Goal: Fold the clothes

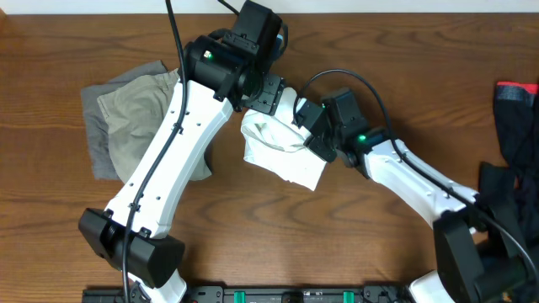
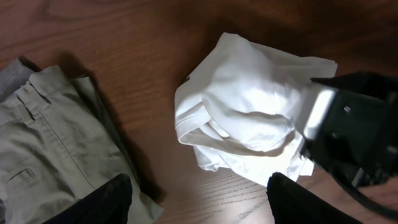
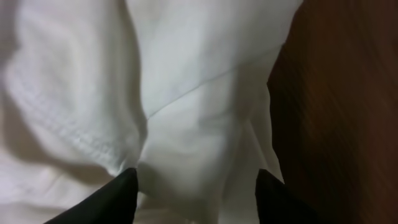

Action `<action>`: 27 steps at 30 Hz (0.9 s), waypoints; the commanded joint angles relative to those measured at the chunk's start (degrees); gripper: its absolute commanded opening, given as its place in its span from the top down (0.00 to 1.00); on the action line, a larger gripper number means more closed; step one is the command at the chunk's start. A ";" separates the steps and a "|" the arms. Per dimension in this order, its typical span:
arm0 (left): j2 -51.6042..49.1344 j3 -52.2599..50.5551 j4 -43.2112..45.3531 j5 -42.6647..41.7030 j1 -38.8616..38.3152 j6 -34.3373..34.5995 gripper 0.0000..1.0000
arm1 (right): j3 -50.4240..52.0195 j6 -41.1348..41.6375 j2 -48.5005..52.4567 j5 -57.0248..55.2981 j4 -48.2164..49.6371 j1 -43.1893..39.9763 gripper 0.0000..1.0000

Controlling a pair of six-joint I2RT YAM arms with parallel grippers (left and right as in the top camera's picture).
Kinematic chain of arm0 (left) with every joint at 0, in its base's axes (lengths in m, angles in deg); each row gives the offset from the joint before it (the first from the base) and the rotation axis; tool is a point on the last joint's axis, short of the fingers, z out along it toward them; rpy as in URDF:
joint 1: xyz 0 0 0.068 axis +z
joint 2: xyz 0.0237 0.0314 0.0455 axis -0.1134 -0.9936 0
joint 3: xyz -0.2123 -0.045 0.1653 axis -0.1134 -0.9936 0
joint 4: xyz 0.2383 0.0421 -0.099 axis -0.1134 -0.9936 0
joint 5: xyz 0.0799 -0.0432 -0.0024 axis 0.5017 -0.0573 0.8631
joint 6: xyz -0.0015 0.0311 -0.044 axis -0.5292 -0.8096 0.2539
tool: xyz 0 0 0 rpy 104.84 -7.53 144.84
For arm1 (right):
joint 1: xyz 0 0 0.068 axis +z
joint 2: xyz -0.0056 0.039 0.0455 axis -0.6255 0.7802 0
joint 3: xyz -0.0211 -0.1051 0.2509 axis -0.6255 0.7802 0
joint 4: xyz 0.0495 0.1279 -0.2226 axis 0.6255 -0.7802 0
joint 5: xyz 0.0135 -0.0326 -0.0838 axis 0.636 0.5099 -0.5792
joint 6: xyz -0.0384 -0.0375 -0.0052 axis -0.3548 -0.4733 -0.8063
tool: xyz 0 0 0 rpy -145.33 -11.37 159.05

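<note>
The white T-shirt [image 1: 282,151] lies bunched in a rough folded bundle at the table's middle; it also shows in the left wrist view [image 2: 242,106] and fills the right wrist view [image 3: 155,93]. My left gripper [image 2: 199,199] is open and empty, hovering high above the shirt's far edge. My right gripper [image 3: 196,193] is open with its fingers spread over the shirt's right part, cloth lying between them. In the overhead view the left gripper [image 1: 268,94] sits above the shirt's far edge and the right gripper [image 1: 313,133] at its right side.
The khaki shorts lie on a grey piece [image 1: 97,135] at the left. Black garments [image 1: 514,135] with a red trim are piled at the right edge. The right arm's body [image 2: 354,137] shows beside the shirt in the left wrist view.
</note>
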 commanded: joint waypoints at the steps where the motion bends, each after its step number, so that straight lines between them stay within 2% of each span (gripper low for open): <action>1: -0.13 0.31 0.11 0.42 0.20 0.31 0.28 | -0.55 -2.05 -4.66 1.29 -1.92 1.68 0.40; 10: -0.13 0.31 0.48 0.42 0.20 0.31 0.28 | -0.55 -1.99 -1.03 2.73 -2.45 3.21 0.39; 17: -0.13 0.31 0.50 0.42 0.20 0.33 0.28 | -0.55 0.81 1.70 1.79 2.38 3.19 0.40; 18: -0.13 0.31 0.50 0.42 0.20 0.33 0.27 | -0.55 1.84 1.77 1.09 3.61 3.19 0.43; 20: -0.13 0.31 0.48 0.42 0.20 0.31 0.28 | -0.55 2.75 1.75 0.26 5.81 3.19 0.55; 21: -0.13 0.31 0.48 0.42 0.20 0.33 0.28 | -0.55 2.75 1.75 0.15 6.62 3.19 0.65; 22: -0.13 0.31 0.46 0.42 0.20 0.33 0.27 | -0.55 2.75 1.75 0.13 7.19 3.17 0.79; 23: -0.13 0.31 0.44 0.42 0.20 0.33 0.28 | -0.55 2.75 1.77 0.13 7.67 3.04 0.88; 24: -0.13 0.31 0.42 0.42 0.20 0.33 0.27 | -0.55 2.75 1.75 -0.04 7.87 2.84 0.92; 27: -0.13 0.31 0.26 0.42 0.20 0.33 0.28 | -0.55 4.63 1.75 -5.40 8.70 1.90 0.96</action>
